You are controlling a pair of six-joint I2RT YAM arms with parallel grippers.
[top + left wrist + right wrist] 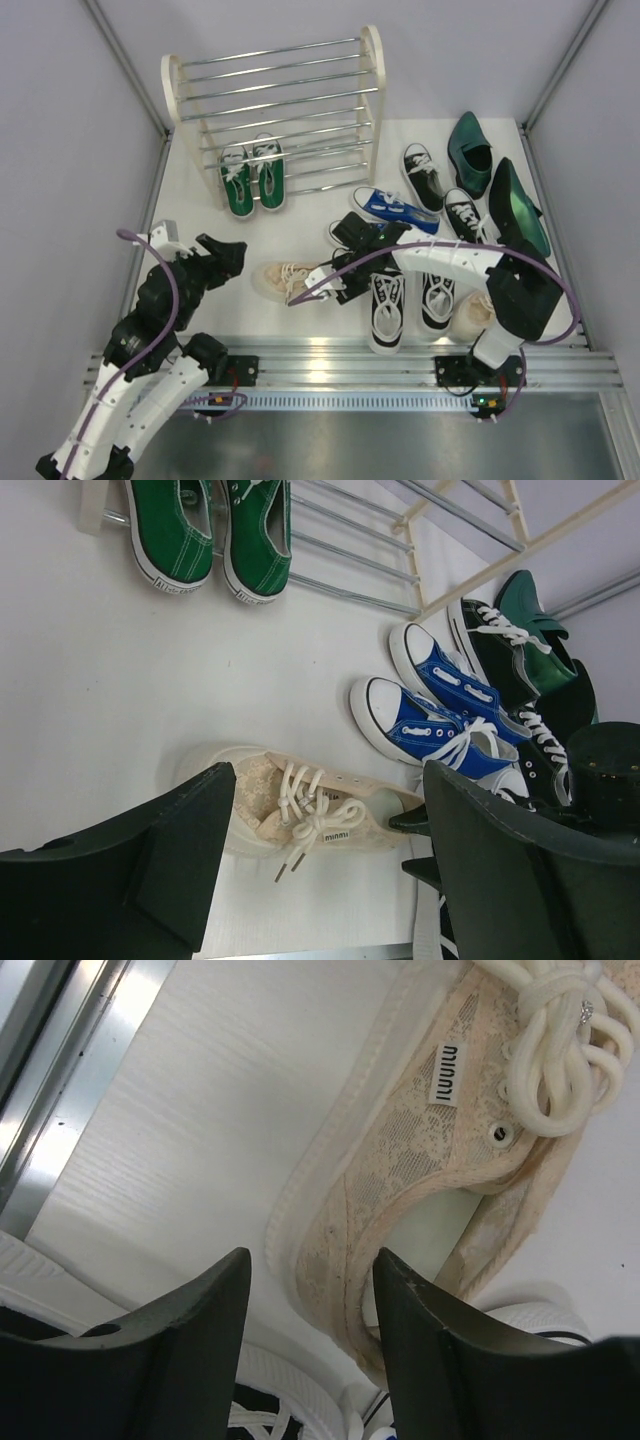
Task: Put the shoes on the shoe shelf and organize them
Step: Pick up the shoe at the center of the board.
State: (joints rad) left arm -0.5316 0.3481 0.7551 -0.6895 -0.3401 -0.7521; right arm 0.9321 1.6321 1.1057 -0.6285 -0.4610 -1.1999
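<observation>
From my remote feed I see a white tabletop [290, 225], a ribbed aluminium rail [330, 355] along its near edge, pale grey enclosure walls [60, 120] around it, a slim metal corner post [125, 65], a dull grey sheet [400, 440] below the rail

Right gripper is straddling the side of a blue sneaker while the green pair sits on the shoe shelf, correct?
Not quite: the right wrist view shows the right gripper straddling the side of the beige sneaker, not a blue one. The green pair does sit on the shoe shelf.
</observation>
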